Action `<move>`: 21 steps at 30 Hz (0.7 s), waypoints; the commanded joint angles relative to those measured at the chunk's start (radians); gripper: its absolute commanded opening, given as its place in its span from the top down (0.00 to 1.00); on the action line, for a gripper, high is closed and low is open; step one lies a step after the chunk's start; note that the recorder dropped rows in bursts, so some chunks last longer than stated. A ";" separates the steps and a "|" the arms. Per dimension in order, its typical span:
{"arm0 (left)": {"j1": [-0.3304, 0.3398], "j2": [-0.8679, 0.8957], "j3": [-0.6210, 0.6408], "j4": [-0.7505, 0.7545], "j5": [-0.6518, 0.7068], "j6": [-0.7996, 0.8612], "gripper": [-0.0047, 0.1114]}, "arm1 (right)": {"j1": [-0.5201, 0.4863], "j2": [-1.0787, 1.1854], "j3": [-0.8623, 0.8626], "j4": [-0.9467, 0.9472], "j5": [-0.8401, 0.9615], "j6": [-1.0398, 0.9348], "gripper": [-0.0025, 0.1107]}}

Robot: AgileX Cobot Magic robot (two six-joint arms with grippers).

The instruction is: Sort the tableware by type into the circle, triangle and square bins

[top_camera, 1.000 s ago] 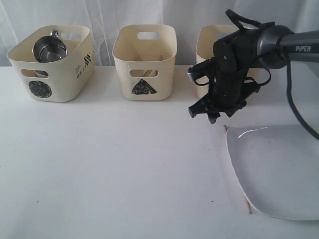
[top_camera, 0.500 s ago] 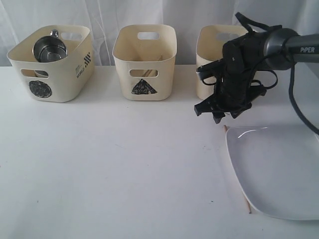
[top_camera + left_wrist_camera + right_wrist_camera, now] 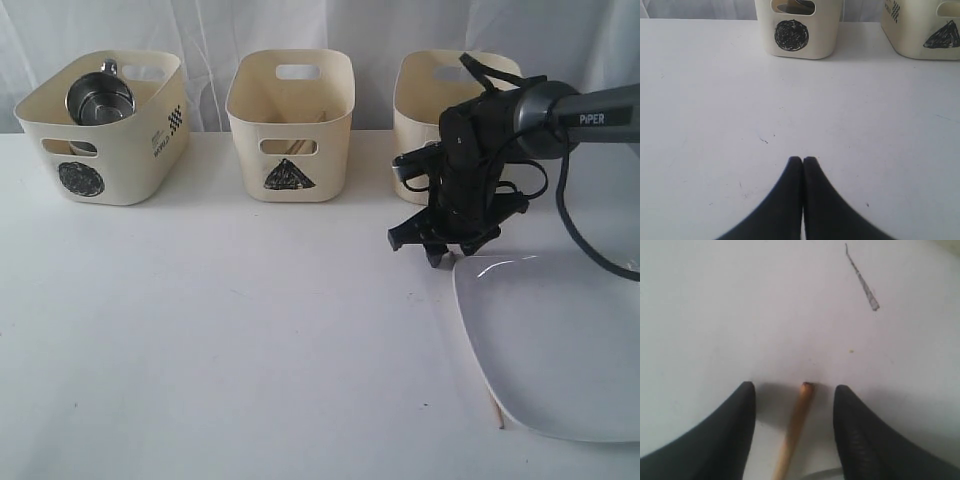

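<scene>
Chopstick (image 3: 793, 432), one, pale wood, is lying on the table (image 3: 250, 330), mostly hidden by the edge of the single white plate (image 3: 565, 345). The right hand (image 3: 420, 248) is hanging just over its end, fingers spread either side, gripping nothing. The left hand (image 3: 803, 160) is hovering with fingers pressed together, empty. Three cream bins are standing behind. The circle bin (image 3: 120, 150) is holding steel mugs (image 3: 100, 98), count unclear. The triangle bin (image 3: 290, 125) is holding a wooden stick (image 3: 290, 147). The square bin (image 3: 415, 95) is hiding its contents. "PiPER" lettering (image 3: 600, 118) is showing on the right arm.

Closed left hand (image 3: 803, 161) above bare table (image 3: 715, 110)
</scene>
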 commanded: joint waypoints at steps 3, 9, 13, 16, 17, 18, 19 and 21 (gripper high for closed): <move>0.001 -0.005 0.003 -0.004 0.000 -0.006 0.96 | -0.009 0.002 0.004 0.023 -0.010 0.004 0.65; 0.001 -0.005 0.003 -0.004 0.000 -0.006 0.96 | -0.007 0.002 0.004 0.086 -0.017 0.004 0.80; 0.001 -0.005 0.003 -0.004 0.000 -0.006 0.96 | 0.013 0.002 0.004 0.137 -0.026 -0.016 0.86; 0.001 -0.005 0.003 -0.004 0.000 -0.006 0.96 | 0.037 0.002 0.004 0.174 -0.046 -0.042 0.90; 0.001 -0.005 0.003 -0.004 0.000 -0.006 0.96 | 0.044 0.002 0.002 0.186 -0.051 -0.049 0.91; 0.001 -0.005 0.003 -0.004 0.000 -0.006 0.96 | 0.056 0.002 0.000 0.195 -0.056 -0.051 0.92; 0.001 -0.005 0.003 -0.004 0.000 -0.006 0.96 | 0.065 0.002 0.000 0.202 -0.061 -0.056 0.93; 0.001 -0.005 0.003 -0.004 0.000 -0.006 0.96 | 0.089 0.002 -0.007 0.216 -0.076 -0.058 0.95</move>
